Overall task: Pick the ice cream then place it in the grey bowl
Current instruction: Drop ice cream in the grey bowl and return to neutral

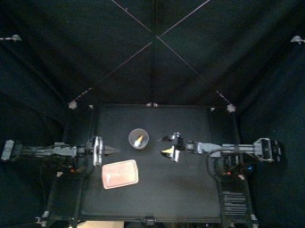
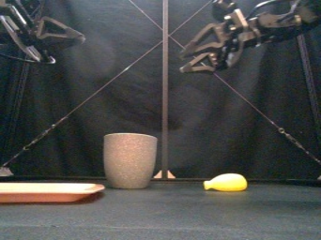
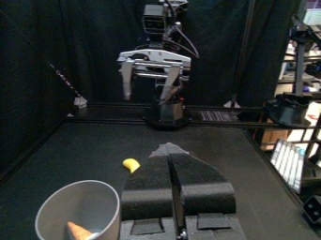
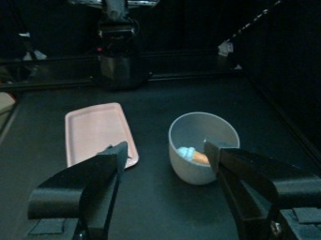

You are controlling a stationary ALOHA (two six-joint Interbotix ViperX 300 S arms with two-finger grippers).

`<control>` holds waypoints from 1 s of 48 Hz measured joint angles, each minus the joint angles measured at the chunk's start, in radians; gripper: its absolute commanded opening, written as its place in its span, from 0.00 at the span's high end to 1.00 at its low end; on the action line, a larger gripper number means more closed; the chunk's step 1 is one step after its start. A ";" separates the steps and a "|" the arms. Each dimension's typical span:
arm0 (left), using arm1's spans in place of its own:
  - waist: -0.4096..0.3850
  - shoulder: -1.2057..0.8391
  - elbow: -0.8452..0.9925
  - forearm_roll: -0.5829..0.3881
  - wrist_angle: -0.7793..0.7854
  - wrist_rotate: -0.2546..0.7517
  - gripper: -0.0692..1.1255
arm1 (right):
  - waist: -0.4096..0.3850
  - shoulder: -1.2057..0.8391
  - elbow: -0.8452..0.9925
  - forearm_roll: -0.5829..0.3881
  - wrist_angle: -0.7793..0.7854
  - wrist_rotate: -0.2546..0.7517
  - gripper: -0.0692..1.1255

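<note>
**Ice cream in the cup, right gripper open above it**

The right arm reached in high over the table. Its gripper [image 3: 158,86] pointed down, jaws spread wide with nothing between them. Just below and ahead of it stood the grey cup [image 4: 201,159], upright, with the ice cream [image 4: 192,154] lying inside against the wall. Past the cup, toward the table's front, lay the pink tray [image 4: 103,131], flat and apart from the cup. A yellow toy [image 2: 227,183] lay on the table under the gripper's front side, near the cup without touching it. The left gripper [image 3: 172,155] hung raised on the cup's far side, jaws pressed together and empty.
</note>
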 measured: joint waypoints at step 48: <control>0.008 -0.005 0.006 0.002 0.002 0.000 0.90 | 0.187 -0.529 0.305 0.025 -0.005 -0.008 0.12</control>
